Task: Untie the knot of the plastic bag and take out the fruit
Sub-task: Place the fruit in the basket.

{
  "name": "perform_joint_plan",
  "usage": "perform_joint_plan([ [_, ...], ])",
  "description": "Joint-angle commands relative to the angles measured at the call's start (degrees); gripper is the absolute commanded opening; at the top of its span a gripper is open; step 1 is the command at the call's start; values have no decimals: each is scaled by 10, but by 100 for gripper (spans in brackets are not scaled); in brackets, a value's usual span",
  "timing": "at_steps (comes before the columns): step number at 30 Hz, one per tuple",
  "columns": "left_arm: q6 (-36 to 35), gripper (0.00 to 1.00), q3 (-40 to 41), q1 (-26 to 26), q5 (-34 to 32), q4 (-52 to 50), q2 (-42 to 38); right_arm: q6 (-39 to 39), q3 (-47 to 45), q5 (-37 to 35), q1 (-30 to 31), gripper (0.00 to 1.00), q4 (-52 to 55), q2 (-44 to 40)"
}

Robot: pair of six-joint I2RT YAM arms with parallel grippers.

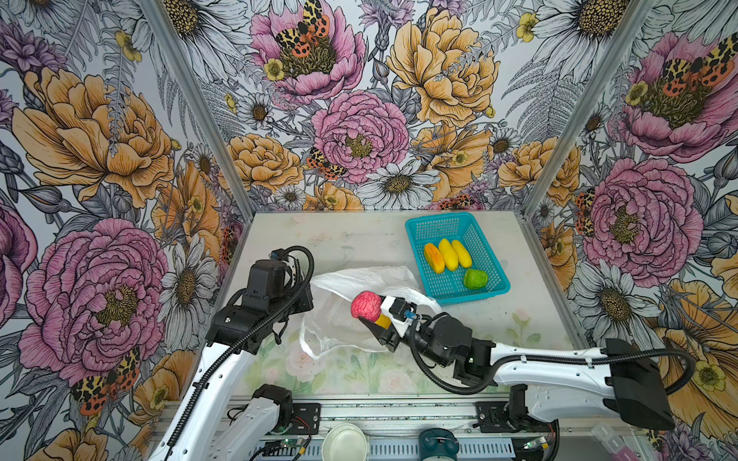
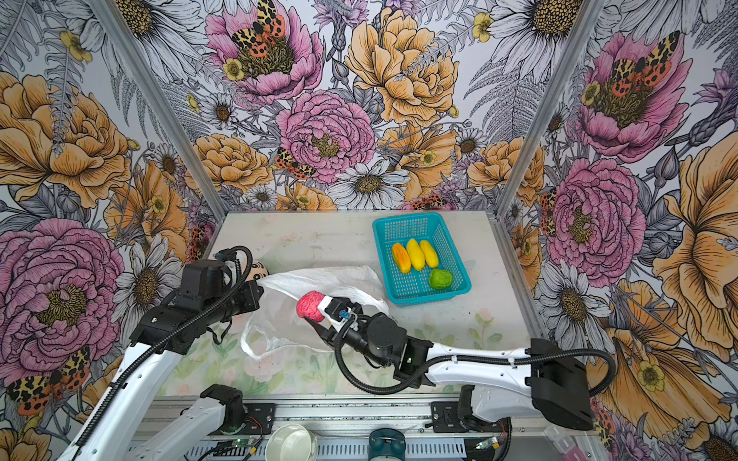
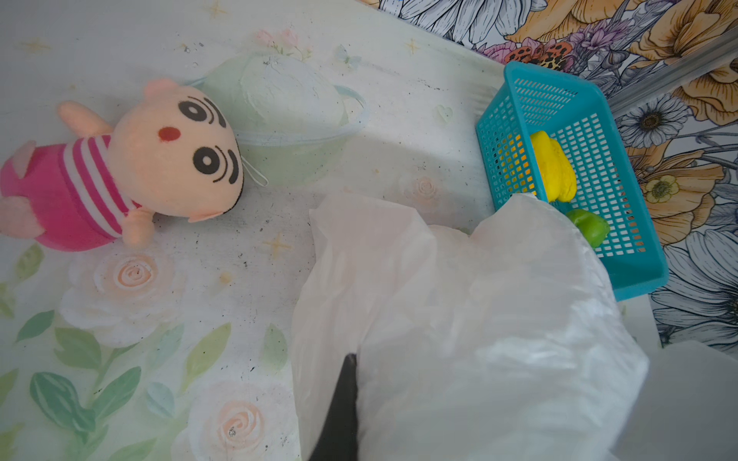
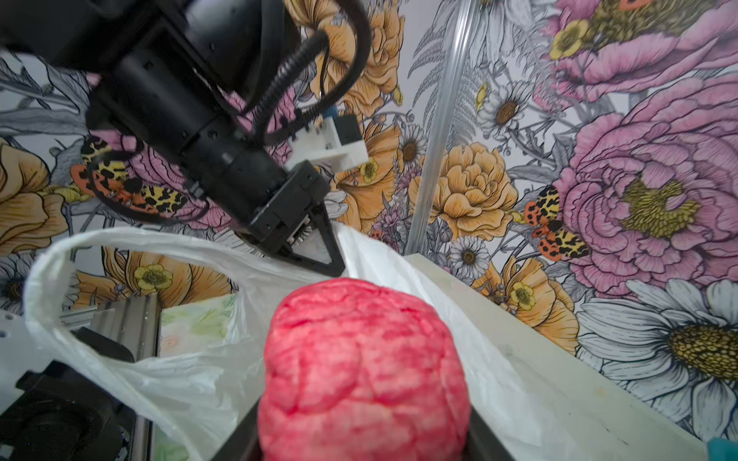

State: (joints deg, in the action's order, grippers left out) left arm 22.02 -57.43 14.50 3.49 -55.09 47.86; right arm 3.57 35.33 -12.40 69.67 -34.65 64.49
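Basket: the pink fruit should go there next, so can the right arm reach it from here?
Likely yes. The right gripper holds the pink fruit above the bag, the basket sits close beside it, and nothing stands between.
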Motion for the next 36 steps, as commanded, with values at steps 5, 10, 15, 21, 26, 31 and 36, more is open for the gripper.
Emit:
perform_joint_plan([
  [5,-9,0,3,4,-15,13,-9,4,-96,-84,-55,27,-36,-197],
  [10,-9,0,3,3,-11,12,-1,-21,-111,-188,-115,27,13,-264],
  [15,-9,0,4,5,-17,12,-9,-57,-131,-289,-179,32,20,-259],
  [21,-9,0,3,3,-10,12,1,-192,-72,-215,-317,32,142,-148],
  [26,-8,0,4,6,-18,12,-11,-305,8,-38,-447,27,228,0],
  [31,-10,0,4,6,-14,12,-3,-350,89,-14,-486,23,319,129],
  [36,-9,0,4,7,-14,12,-5,-372,120,9,-500,27,323,223],
])
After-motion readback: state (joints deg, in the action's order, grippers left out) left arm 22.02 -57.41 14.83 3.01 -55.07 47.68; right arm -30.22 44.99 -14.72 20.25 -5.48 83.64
